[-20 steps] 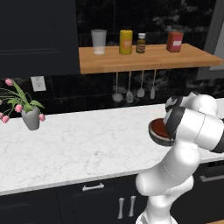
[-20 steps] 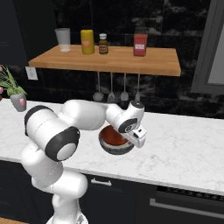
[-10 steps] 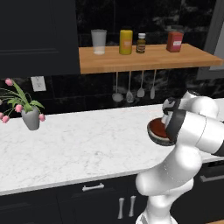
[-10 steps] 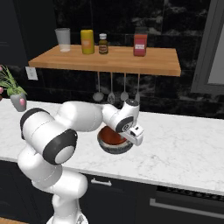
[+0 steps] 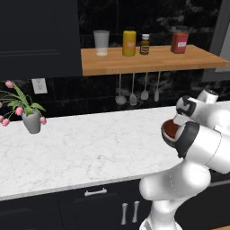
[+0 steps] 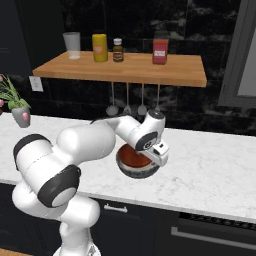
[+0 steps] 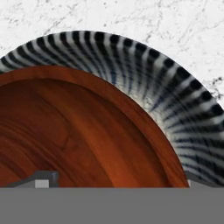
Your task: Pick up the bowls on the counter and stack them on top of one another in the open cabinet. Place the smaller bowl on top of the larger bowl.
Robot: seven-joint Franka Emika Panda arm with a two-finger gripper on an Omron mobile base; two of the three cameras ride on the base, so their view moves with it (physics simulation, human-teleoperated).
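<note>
The smaller red-brown bowl [image 7: 78, 131] sits nested inside the larger grey ribbed bowl [image 7: 175, 100], whose striped outside curves around it. The pair [image 6: 135, 164] appears to be held in my gripper above the white marble counter [image 6: 210, 165], and the red-brown bowl [image 5: 170, 130] peeks out beside my forearm. My gripper [image 6: 151, 158] hangs right over the bowls' right side. Its tips [image 7: 116, 181] stand far apart, one inside the red-brown bowl, one beyond its rim. The open wooden shelf [image 6: 130, 70] is above and behind.
On the shelf stand a clear cup [image 6: 72, 45], a yellow jar [image 6: 100, 47], a small brown bottle [image 6: 117, 50] and a red box [image 6: 160, 51]. Ladles [image 6: 127, 107] hang below it. A potted pink plant [image 5: 29, 117] stands at the counter's left.
The hand and the stacked bowls have shifted only slightly, a little to the right in the right base view. Shelf and counter have not moved.
</note>
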